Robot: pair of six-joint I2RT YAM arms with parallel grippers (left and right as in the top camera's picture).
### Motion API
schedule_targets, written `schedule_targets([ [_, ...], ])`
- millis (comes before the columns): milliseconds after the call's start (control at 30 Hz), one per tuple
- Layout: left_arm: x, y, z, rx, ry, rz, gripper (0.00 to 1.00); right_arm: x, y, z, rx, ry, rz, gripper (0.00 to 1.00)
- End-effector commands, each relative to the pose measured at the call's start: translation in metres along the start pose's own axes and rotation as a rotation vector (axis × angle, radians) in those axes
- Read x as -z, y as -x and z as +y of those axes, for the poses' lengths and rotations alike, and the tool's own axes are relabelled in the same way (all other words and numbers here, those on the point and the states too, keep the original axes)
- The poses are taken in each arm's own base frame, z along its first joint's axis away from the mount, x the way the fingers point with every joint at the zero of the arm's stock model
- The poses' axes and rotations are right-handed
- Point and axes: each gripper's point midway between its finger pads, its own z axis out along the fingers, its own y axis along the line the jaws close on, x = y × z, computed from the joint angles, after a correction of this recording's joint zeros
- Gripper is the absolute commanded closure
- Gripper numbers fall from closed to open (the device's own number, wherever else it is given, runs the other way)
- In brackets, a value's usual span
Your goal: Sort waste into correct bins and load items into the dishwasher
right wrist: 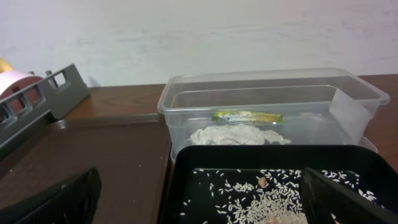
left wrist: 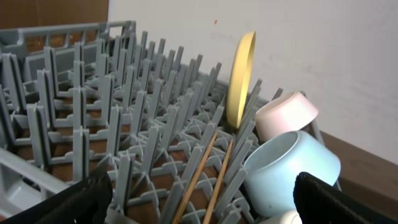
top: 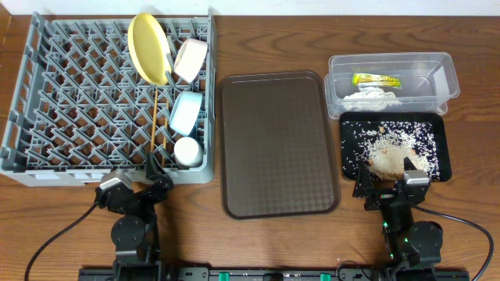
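Left pincer point(top: 141, 182) sits wide and empty at the near wall of the dish rack point(top: 78, 94), which has the yellow plate point(top: 148, 47), pink bowl point(top: 190, 59), blue bowl point(top: 186, 113), cup point(top: 187, 151) and chopsticks point(top: 155, 117) slotted along its right side. Past the bare brown tray point(top: 277, 144), the clear tub point(top: 445, 74) holds the wrapper point(top: 375, 80) and paper point(top: 373, 97), the black tray point(top: 439, 148) holds the rice point(top: 391, 152), and the right pincer point(top: 388, 186) gapes empty at its near edge. Looks basically done to me, so next is just backing both arms off without bumping anything.
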Motion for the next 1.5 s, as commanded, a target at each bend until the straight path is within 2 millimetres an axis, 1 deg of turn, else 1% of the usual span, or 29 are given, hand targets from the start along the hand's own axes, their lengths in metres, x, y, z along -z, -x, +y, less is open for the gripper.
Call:
schedule_targets([
  [0, 0.0012, -0.0044, 0.0061, -0.028, 0.023, 0.006, 0.07, 0.0003, -0.0010, 0.0039, -0.014, 0.017, 0.002, 0.01],
  [67, 0.0022, -0.0085, 0.0077, -0.053, 0.027, 0.022, 0.07, 0.0003, -0.0010, 0.0039, -0.013, 0.017, 0.002, 0.01],
  [200, 0.0022, -0.0088, 0.0078, -0.081, 0.028, 0.023, 0.07, 0.0003, -0.0009, 0.0039, -0.013, 0.017, 0.002, 0.01],
  [1467, 0.0020, -0.0093, 0.0077, -0.081, 0.027, 0.026, 0.07, 0.0003, -0.0010, 0.0039, -0.013, 0.017, 0.002, 0.01],
])
